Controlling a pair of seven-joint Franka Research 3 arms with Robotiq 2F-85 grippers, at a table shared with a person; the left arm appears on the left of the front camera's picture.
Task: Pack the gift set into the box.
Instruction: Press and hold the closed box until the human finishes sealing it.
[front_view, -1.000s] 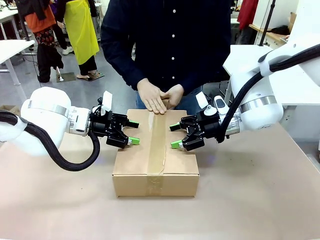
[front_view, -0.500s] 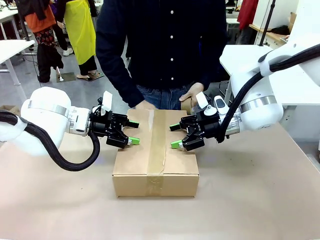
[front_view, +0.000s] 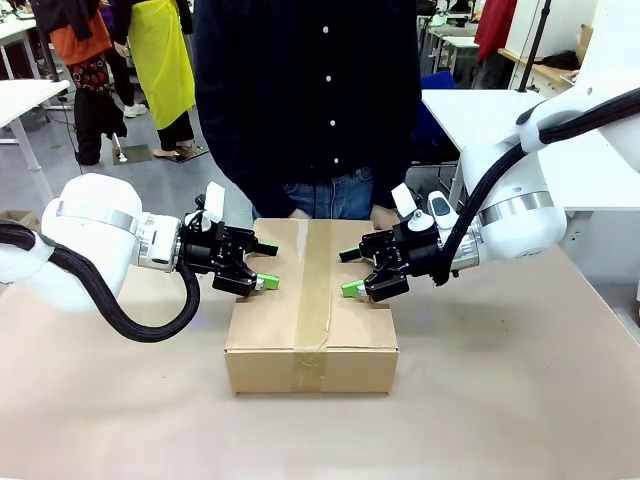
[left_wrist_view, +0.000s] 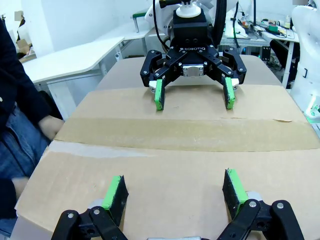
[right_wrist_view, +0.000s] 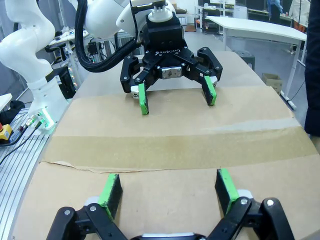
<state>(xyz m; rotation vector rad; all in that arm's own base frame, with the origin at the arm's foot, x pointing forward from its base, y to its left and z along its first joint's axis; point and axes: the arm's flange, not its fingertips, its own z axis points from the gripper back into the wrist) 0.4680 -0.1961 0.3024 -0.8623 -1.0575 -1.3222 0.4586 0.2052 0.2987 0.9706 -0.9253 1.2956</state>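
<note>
Centre of the worktop (front_view: 520, 400): the box (front_view: 311, 330), flaps shut, a tape strip (front_view: 315, 290) running along its top seam. Left gripper (front_view: 266, 265) at its 9 o'clock edge, right gripper (front_view: 351, 271) at 3 o'clock, both hovering over the lid, fingers spread wide, holding nothing. Person (front_view: 305, 100) stands at 12 o'clock, a hand (front_view: 384, 215) at the far edge.

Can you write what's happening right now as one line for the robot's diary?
box: closed, taped | left gripper: open over box top | right gripper: open over box top | person's hands: at box's far edge
</note>
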